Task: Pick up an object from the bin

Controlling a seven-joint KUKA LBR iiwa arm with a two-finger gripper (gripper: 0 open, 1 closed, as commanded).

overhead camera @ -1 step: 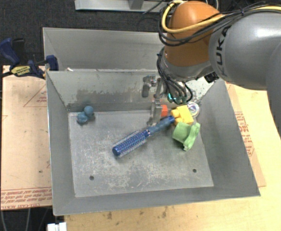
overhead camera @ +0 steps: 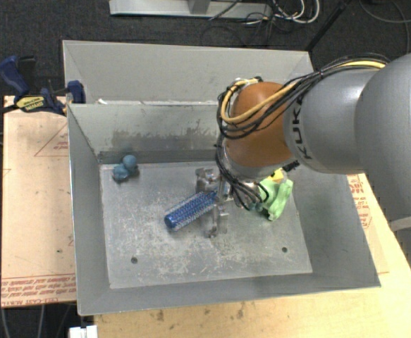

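My gripper (overhead camera: 213, 203) is down near the middle of the bin floor, its jaws apart and so open. One fingertip (overhead camera: 206, 181) stands on the far side and the other (overhead camera: 218, 224) on the near side of a blue knobbly cylinder (overhead camera: 189, 212). The cylinder lies slanted on the floor, and its right end reaches into the gap between the fingers. I cannot tell if either finger touches it. A light green crumpled thing (overhead camera: 278, 198) lies just right of the gripper, partly hidden under the arm's orange cover.
A small blue lumpy thing (overhead camera: 125, 167) lies at the back left of the floor, near the sloping wall. The arm and its cables cover the bin's right rear part.
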